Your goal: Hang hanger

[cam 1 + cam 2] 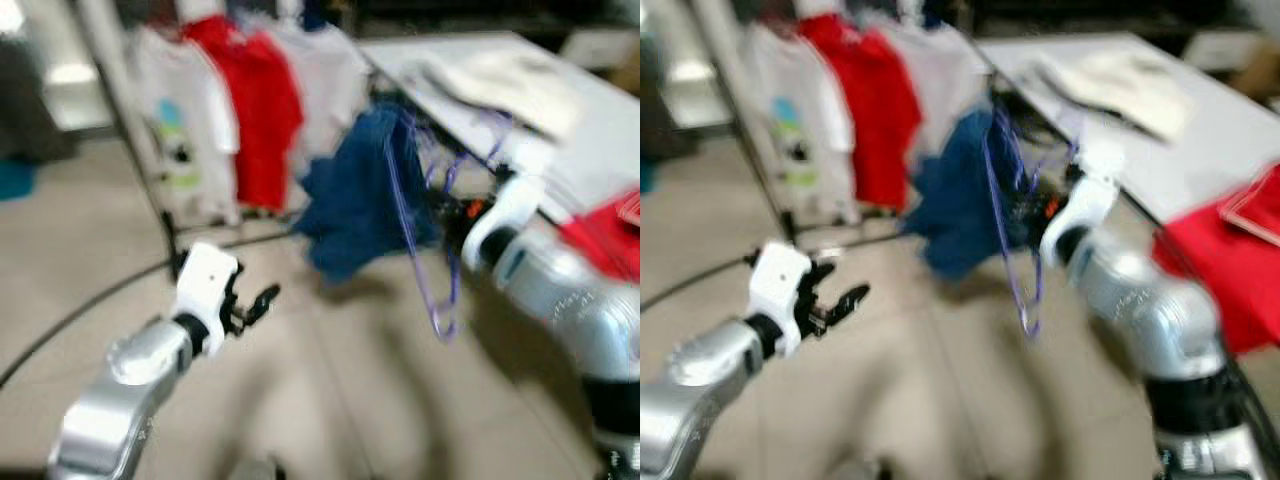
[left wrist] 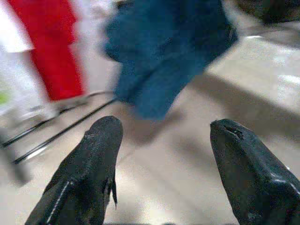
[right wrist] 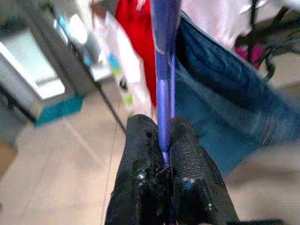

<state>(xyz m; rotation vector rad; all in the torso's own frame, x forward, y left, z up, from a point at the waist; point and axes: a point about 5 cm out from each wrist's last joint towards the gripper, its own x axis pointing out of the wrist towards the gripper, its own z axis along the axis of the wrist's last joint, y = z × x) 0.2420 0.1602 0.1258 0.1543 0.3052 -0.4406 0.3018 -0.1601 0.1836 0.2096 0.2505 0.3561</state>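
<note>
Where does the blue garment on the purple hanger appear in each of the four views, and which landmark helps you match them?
Left eye view: blue garment at centre, left of the purple hanger.
Right eye view: centre, slightly left.
Left wrist view: upper middle, beyond the open left tool.
Right wrist view: right side, behind the right tool clamping the hanger.
Shared landmark: red shirt.

Home laundry corner: clothes rack (image 1: pixel 135 140) with hung shirts (image 1: pixel 255 100), white table (image 1: pixel 600 120), tiled floor (image 1: pixel 330 400)
</note>
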